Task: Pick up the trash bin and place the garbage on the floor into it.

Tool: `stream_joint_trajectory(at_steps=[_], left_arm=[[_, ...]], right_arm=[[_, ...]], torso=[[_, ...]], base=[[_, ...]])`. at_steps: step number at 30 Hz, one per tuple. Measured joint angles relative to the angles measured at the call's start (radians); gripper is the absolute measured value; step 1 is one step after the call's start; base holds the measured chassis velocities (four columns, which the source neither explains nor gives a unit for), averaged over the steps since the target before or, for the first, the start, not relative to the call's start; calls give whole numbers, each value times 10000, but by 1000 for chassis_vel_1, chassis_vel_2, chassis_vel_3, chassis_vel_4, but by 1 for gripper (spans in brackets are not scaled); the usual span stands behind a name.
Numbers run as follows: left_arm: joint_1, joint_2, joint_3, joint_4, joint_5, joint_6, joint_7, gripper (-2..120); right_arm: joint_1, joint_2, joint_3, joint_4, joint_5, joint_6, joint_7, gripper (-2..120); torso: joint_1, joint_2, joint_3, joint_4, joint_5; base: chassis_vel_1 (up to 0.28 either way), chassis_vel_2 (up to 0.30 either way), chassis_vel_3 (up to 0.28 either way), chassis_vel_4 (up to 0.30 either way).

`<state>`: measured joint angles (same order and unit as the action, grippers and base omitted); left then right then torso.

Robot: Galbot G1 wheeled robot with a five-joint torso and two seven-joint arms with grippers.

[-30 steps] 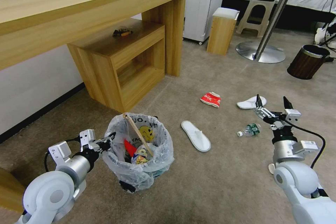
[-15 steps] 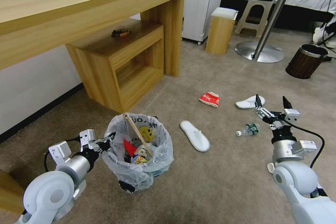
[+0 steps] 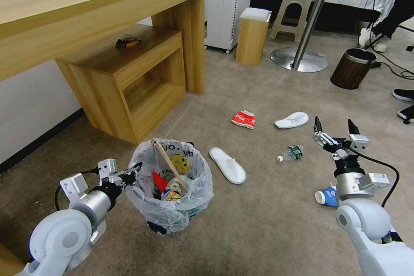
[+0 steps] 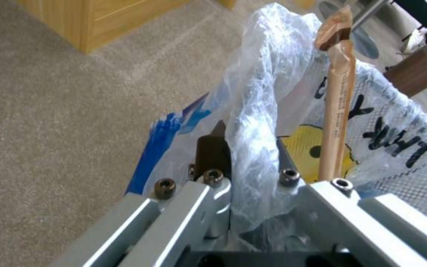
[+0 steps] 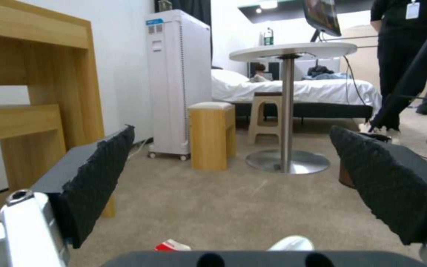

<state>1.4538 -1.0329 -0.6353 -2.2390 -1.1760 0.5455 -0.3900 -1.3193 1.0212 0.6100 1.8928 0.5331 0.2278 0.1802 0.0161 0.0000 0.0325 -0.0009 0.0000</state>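
The trash bin (image 3: 172, 189), lined with a crinkly white bag with a yellow cartoon figure, stands on the beige floor (image 3: 267, 224). It holds a wooden stick (image 3: 169, 164) and wrappers. My left gripper (image 3: 134, 171) is shut on its rim; in the left wrist view the gripper (image 4: 248, 152) pinches the bag (image 4: 258, 96) beside the stick (image 4: 337, 111). My right gripper (image 3: 334, 127) hovers open and empty above the floor, its pads (image 5: 100, 174) wide apart. Garbage lies around: a red wrapper (image 3: 243, 119), two white slippers (image 3: 227, 164) (image 3: 292, 120), a bottle (image 3: 291, 153), a blue-white cup (image 3: 326, 196).
A wooden desk with a low shelf unit (image 3: 129, 64) stands at the left. Farther back are a wooden stool (image 3: 251, 34), a round table's metal base (image 3: 298, 58) and a brown wood-grain bin (image 3: 351, 69). A person's shoes (image 3: 403, 95) show at the right edge.
The whole picture has shifted left, so the camera has turned right. The blue-white cup has come into view beside my right arm. Both grippers keep their pose.
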Motion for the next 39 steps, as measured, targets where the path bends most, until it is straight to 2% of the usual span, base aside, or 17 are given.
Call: stream_joint_trajectory(at_steps=[25,39], left_arm=[[70,-9,-140,-76,27,-86,-74,3],[39,-52,-208,-50,-98,-106,-113,3]], right_arm=[[-27,89,10,38,-138,-42,-6,100],[105,75,-98,-39,-139,-41,-11,100]], torso=[[0,-1,-1,-5,0],[1,0,1,-5,0]], base=[[0,0,0,0],[-75,67,69,-69]])
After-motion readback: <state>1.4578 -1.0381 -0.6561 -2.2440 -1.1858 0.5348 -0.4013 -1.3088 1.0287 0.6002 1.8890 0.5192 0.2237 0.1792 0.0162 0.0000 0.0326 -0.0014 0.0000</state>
